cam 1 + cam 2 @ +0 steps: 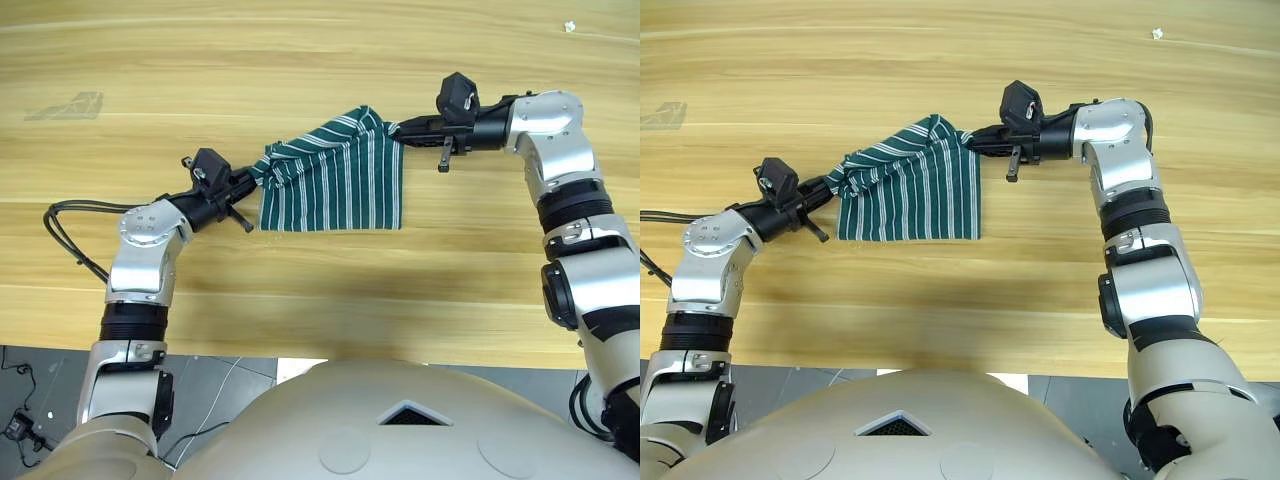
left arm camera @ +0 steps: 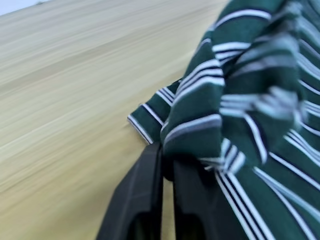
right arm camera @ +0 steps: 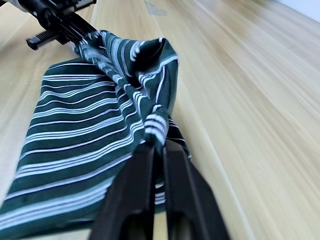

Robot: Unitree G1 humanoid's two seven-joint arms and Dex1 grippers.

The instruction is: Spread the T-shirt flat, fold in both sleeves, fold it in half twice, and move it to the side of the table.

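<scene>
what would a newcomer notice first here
A folded green T-shirt with white stripes sits in the middle of the wooden table. The left pincer is shut on its far left corner, the right pincer on its far right corner, and that far edge is bunched.

Green striped shirt (image 1: pixel 915 200) folded small on wooden table (image 1: pixel 1060 290), left gripper (image 1: pixel 832 184) pinching shirt's left corner, right gripper (image 1: pixel 968 140) pinching its far right corner, white scrap (image 1: pixel 1157 33) well beyond the shirt

Light wooden table (image 1: pixel 300 60), grain running side to side. Dark green T-shirt with white stripes (image 1: pixel 335 185) lies near its centre, near edge flat, far edge bunched. Small white scrap (image 1: pixel 569 27) far right. Greyish patch (image 1: pixel 66 105) far left.
</scene>
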